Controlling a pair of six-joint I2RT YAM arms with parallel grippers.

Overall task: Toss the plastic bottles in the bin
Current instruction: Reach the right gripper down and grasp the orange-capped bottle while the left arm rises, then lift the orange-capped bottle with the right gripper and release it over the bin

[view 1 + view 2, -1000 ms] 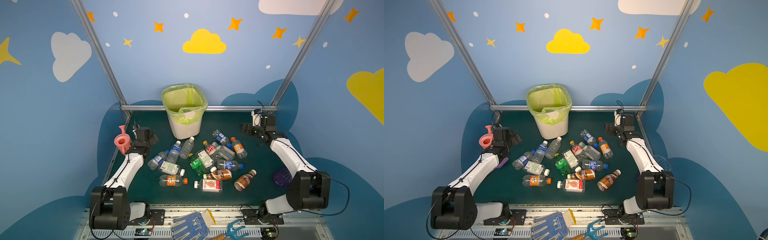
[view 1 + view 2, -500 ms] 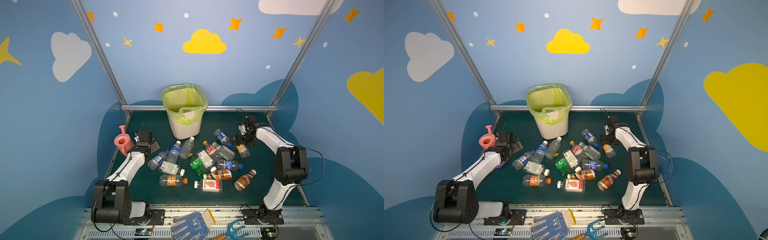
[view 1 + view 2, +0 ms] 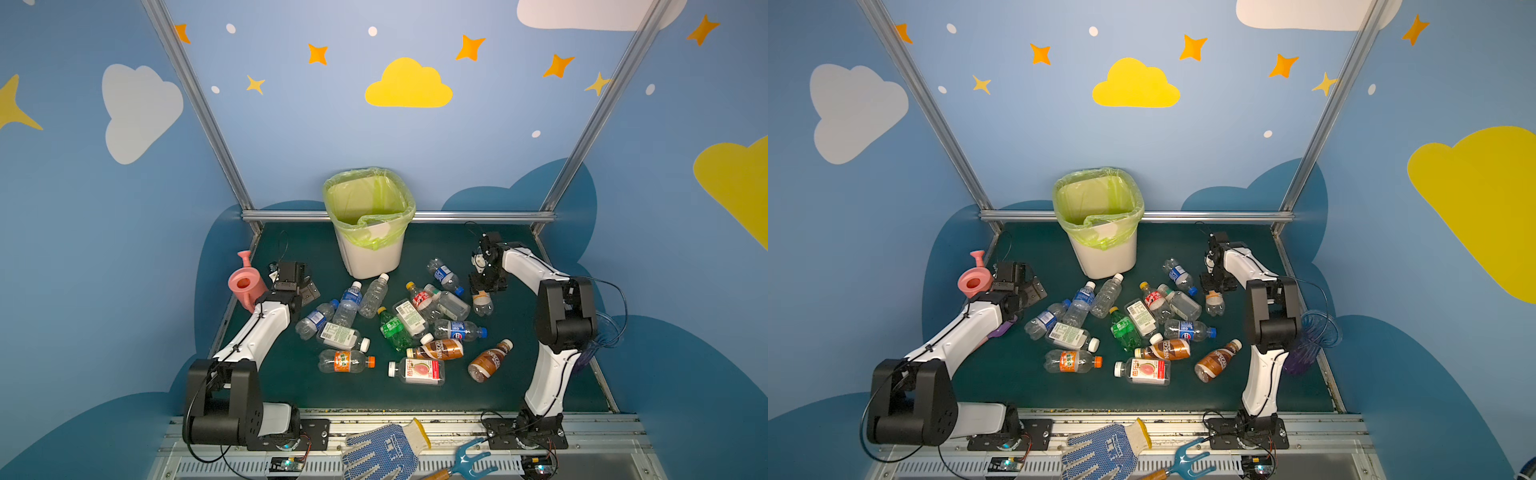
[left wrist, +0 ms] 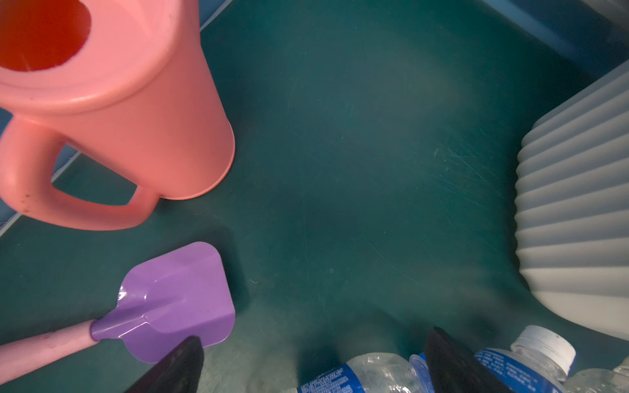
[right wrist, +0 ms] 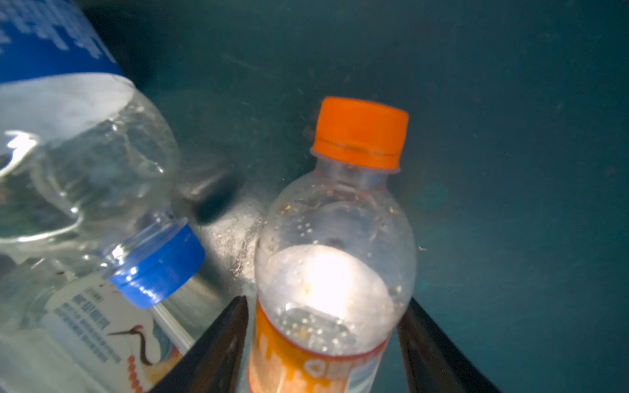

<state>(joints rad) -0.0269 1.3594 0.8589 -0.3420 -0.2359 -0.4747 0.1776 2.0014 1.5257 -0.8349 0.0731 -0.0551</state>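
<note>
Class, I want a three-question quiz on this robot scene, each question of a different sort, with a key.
1. True or false: the left gripper is holding the pink watering can.
2. The bottle between the right gripper fingers has which cap colour? A blue, B orange, C white.
3. What colour is the bag lining the bin?

Key: 1 false, it is open and apart from the can; 2 B; 3 yellow-green.
</note>
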